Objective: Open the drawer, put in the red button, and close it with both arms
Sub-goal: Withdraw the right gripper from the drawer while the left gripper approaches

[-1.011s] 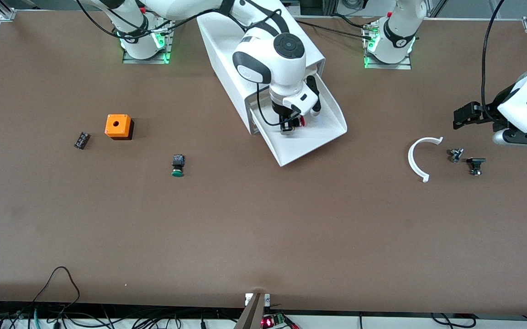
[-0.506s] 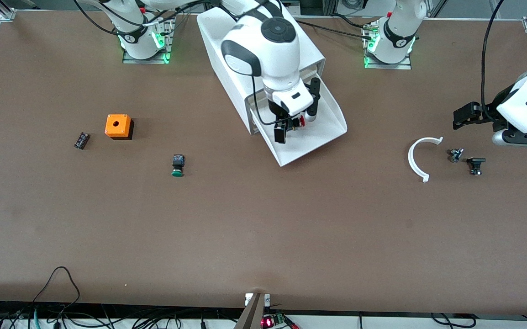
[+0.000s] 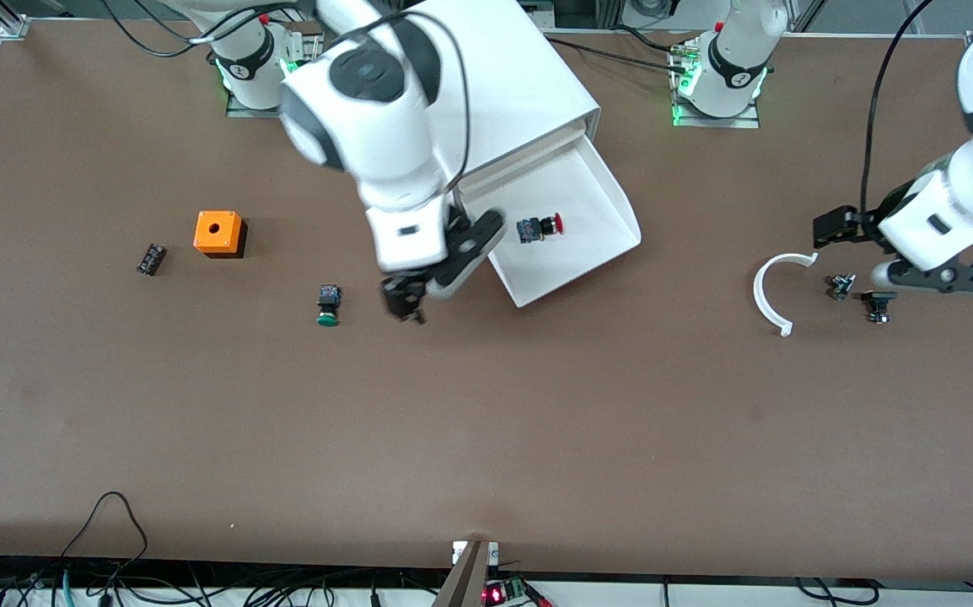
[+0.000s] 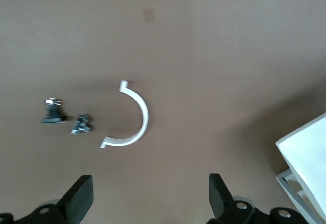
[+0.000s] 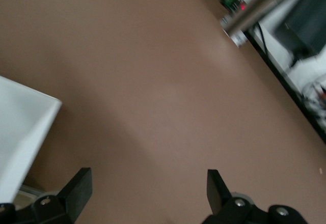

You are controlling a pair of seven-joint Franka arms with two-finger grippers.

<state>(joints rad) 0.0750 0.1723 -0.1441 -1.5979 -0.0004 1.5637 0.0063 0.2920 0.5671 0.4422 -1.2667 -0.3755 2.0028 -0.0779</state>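
Note:
The white drawer (image 3: 588,244) stands pulled out of the white cabinet (image 3: 520,93). The red button (image 3: 539,227) lies on its side on the drawer floor, free of any gripper. My right gripper (image 3: 444,270) is open and empty, up in the air over the table just beside the drawer's front corner; its wrist view (image 5: 147,191) shows bare table and that drawer corner (image 5: 23,132). My left gripper (image 3: 834,226) is open and empty over the table near the left arm's end; its wrist view (image 4: 150,193) looks down on the table.
A white curved clip (image 3: 777,287) (image 4: 133,119) and two small dark parts (image 3: 841,285) (image 3: 878,303) lie under the left gripper. A green-capped button (image 3: 328,305), an orange box with a hole (image 3: 218,233) and a small black part (image 3: 151,258) lie toward the right arm's end.
My right gripper has let go of the red button in the drawer, risen and swung off the drawer toward the green button. My left arm has shifted slightly toward the drawer.

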